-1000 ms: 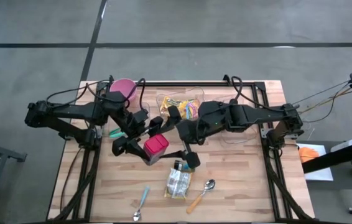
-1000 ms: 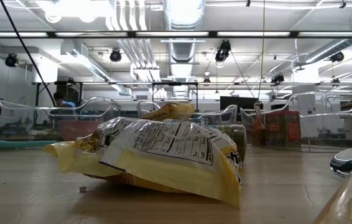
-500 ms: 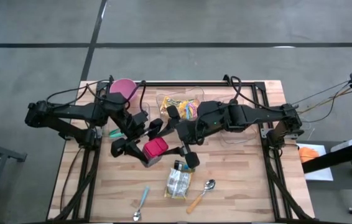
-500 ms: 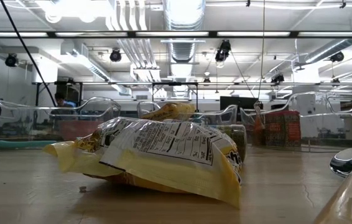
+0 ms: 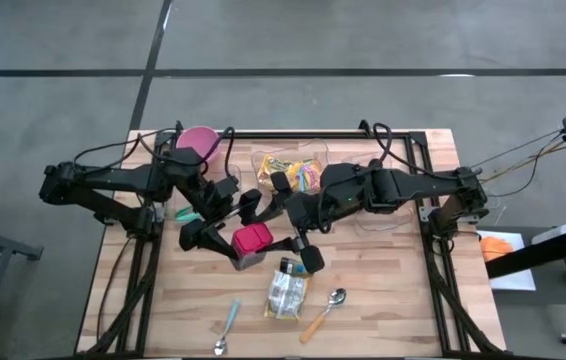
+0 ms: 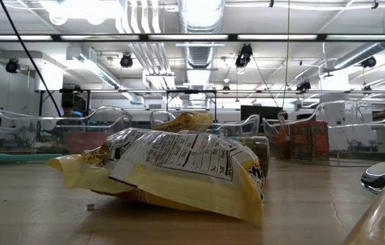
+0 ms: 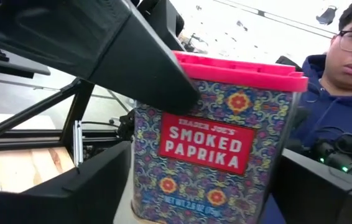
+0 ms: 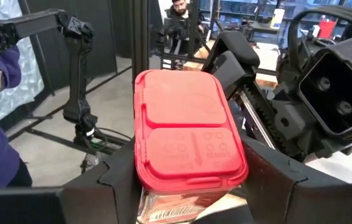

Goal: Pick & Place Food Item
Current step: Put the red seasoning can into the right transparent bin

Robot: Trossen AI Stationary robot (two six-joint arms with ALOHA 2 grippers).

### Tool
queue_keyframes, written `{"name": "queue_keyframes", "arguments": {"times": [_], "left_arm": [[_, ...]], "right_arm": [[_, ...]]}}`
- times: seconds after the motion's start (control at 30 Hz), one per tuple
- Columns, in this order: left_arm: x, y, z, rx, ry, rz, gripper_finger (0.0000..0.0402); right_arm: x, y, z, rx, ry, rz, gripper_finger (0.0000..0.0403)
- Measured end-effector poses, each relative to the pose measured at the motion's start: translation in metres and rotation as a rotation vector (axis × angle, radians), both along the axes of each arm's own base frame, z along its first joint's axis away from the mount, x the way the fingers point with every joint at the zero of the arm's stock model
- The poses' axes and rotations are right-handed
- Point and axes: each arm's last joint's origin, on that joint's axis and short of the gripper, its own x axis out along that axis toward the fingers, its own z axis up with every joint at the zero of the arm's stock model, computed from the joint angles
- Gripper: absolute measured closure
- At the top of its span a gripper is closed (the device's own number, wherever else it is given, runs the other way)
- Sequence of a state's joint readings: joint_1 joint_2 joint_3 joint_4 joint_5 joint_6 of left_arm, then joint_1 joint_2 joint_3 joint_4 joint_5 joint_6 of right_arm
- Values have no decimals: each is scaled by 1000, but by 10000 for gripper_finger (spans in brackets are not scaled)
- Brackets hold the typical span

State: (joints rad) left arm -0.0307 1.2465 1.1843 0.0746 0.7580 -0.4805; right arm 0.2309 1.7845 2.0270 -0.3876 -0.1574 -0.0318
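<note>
A: Where is the left gripper (image 5: 225, 236) just now?

B: Raised over the middle of the light wooden slatted table (image 5: 383, 290), pointing level toward the right arm. The tall patterned smoked paprika tin with the pink flip lid (image 5: 251, 242) stands upright between its two dark fingers (image 7: 101, 180). In the left wrist view those fingers flank the tin's sides with a sliver of gap showing, so they look spread about it rather than pressing.

A: And the right gripper (image 5: 281, 238)?

B: It meets the same tin from the other side. In the right wrist view its fingers (image 8: 111, 177) sit closed against the tin just under the pink lid, so the tin is pinched there (the lid's two flap panels face that camera squarely).

A: So the tin is off the table?

B: Yes, held in the air between the two grippers, above the table's centre.

A: What lies farther out?

B: Just below the tin in the high view, a crumpled yellow snack bag (image 5: 285, 294) lies flat, with a metal spoon with an orange handle (image 5: 325, 311) beside it and a blue-handled spoon (image 5: 229, 326) nearer the left arm. Behind the grippers stands a clear plastic container of colourful packets (image 5: 291, 170), and a round pink bowl (image 5: 197, 140) sits at the far left corner. A person in a dark blue hooded top (image 7: 338, 118) shows beyond the table.
</note>
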Motion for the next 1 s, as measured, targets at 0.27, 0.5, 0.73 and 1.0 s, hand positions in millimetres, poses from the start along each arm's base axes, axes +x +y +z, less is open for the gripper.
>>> {"name": "queue_keyframes", "arguments": {"times": [0.27,0.5,0.73,1.0], "left_arm": [[0,2,1,-26,17,-8,85],[-1,10,-4,-58,106,20,31],[-4,15,-7,-59,159,34,8],[-26,31,-2,-68,219,120,26]], "right_arm": [[-12,-4,7,16,27,-65,194],[-20,-9,13,85,81,-147,194],[-25,-12,14,133,127,-243,194],[-51,-26,16,187,231,-537,194]]}}
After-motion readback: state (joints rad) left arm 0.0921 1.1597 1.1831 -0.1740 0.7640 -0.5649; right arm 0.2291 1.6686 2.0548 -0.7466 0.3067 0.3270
